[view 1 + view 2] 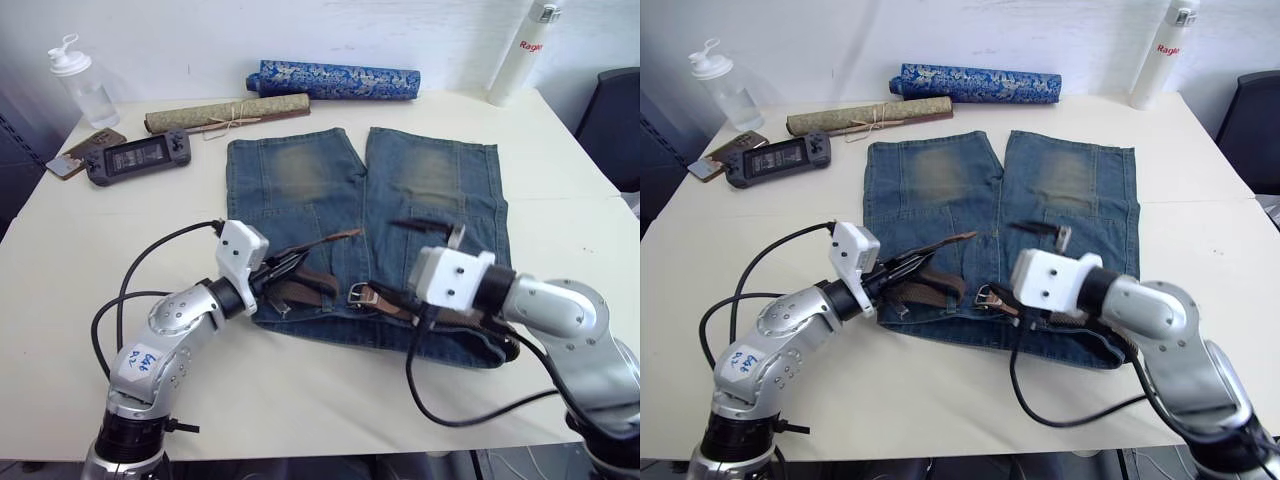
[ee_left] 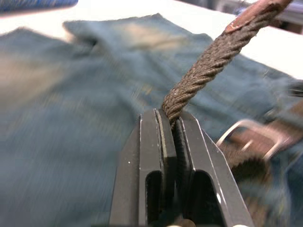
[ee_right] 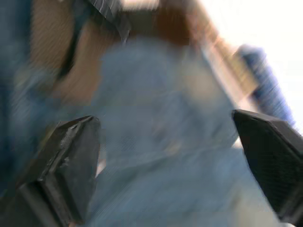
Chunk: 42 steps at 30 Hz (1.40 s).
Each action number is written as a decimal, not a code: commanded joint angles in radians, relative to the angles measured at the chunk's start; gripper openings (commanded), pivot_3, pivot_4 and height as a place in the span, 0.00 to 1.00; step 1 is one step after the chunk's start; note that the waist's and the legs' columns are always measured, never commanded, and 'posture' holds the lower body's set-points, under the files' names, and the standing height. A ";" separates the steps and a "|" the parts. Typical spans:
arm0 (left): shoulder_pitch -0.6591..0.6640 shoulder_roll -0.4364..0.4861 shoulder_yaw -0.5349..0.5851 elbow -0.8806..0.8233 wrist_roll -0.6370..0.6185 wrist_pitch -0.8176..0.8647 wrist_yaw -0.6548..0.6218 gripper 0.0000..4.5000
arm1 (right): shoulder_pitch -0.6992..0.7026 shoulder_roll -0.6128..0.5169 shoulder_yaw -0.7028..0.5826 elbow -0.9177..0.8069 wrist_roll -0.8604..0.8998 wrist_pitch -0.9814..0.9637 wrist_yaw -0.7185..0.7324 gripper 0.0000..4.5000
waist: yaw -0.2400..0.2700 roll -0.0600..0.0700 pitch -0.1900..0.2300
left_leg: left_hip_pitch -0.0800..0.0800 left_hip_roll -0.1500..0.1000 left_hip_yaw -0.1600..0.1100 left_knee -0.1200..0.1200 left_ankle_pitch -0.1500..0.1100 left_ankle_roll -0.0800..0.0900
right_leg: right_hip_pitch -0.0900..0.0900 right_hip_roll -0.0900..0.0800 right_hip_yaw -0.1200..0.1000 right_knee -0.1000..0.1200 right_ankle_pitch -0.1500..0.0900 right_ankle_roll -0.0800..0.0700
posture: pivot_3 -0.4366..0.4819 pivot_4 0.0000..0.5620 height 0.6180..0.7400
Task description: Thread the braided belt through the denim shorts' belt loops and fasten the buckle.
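Pinched tight in the left gripper [image 2: 173,130], the braided belt [image 2: 208,61] is kept lifted, probably for feeding, across the denim shorts [image 1: 300,190]; the right gripper [image 3: 165,165] is spread wide above the waistband.

One pair of denim shorts [image 1: 360,230] lies on the surface [image 1: 60,260], with one braided belt [image 1: 310,285]. At twelve o'clock: two rolled tubes, one blue [image 1: 335,80], one tan [image 1: 225,113]. Two bottles [image 1: 80,85] [image 1: 522,50], one handheld console [image 1: 137,157].
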 commanded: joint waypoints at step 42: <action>-0.056 0.134 -0.086 0.008 0.019 0.170 -0.061 0.00 | -0.104 0.321 0.104 -0.083 -0.043 0.668 -0.265 0.00 | -0.005 0.000 0.000 | 0.002 0.000 -0.001 0.000 0.000 0.000 | 0.001 0.001 0.000 0.001 0.000 0.000 | 0.48 0.27 0.16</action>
